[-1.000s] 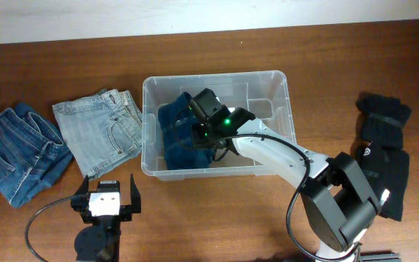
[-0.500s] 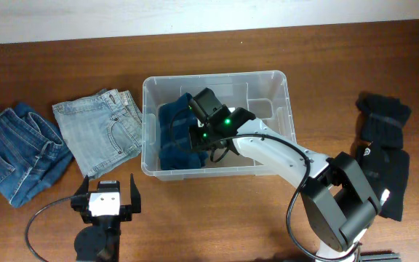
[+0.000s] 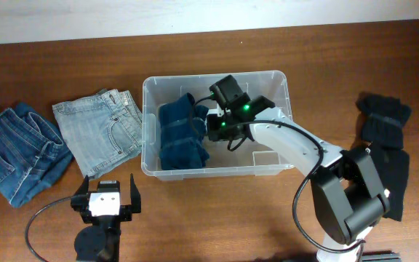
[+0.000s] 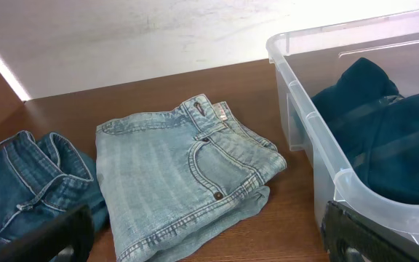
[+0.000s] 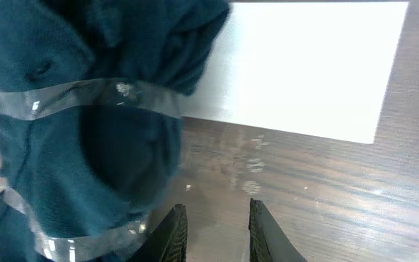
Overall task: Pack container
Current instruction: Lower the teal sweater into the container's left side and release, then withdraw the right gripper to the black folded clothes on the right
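The container (image 3: pixel 278 80) is a clear plastic tub in the middle of the table, also in the left wrist view (image 4: pixel 297 73). A folded dark teal garment (image 3: pixel 182 135) with clear tape bands lies in its left half. My right gripper (image 3: pixel 217 125) is inside the tub just right of the garment, jaws a little apart and empty. From the right wrist, the gripper (image 5: pixel 217 218) hovers over the tub's bottom, beside the teal garment (image 5: pixel 71 145) and the white label (image 5: pixel 304 65). My left gripper (image 3: pixel 106 198) rests wide open near the front edge, in front of the light jeans.
Folded light-blue jeans (image 3: pixel 97 131) lie left of the tub, and darker blue jeans (image 3: pixel 20 149) sit further left. Black garments (image 3: pixel 384 145) are piled at the right edge. The left wrist view shows the light jeans (image 4: pixel 180 175) close to the tub wall.
My right gripper has let go of the teal garment, opened slightly and moved right and back inside the tub. The garment now lies settled in the left half. The left arm has not moved.
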Robot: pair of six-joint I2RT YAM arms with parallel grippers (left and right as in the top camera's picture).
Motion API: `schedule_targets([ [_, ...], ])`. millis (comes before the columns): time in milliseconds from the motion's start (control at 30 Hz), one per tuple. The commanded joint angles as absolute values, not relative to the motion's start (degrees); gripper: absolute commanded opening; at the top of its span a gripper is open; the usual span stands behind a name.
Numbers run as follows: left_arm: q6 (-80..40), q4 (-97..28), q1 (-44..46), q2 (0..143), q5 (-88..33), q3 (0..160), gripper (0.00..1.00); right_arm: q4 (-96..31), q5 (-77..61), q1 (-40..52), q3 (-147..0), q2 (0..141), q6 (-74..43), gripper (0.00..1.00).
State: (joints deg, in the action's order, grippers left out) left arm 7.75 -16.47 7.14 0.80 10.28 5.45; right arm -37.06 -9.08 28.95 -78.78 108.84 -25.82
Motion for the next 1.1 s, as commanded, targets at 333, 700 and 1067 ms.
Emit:
schedule_targets([
  [333, 8.49, -16.25, 6.85, 0.40, 9.67, 5.13, 1.00, -60.97, -6.85, 21.28, -104.03, 101.95, -15.35, 0.23],
  [700, 8.49, -16.25, 6.85, 0.40, 9.67, 5.13, 1.00, -75.35, -5.30, -0.58, -110.91, 99.59, -13.06, 0.36],
  [1067, 8.49, -16.23, 6.85, 0.40, 9.67, 5.13, 1.00, -81.08, 2.17, -25.41, -109.73, 99.74, -9.54, 0.53],
])
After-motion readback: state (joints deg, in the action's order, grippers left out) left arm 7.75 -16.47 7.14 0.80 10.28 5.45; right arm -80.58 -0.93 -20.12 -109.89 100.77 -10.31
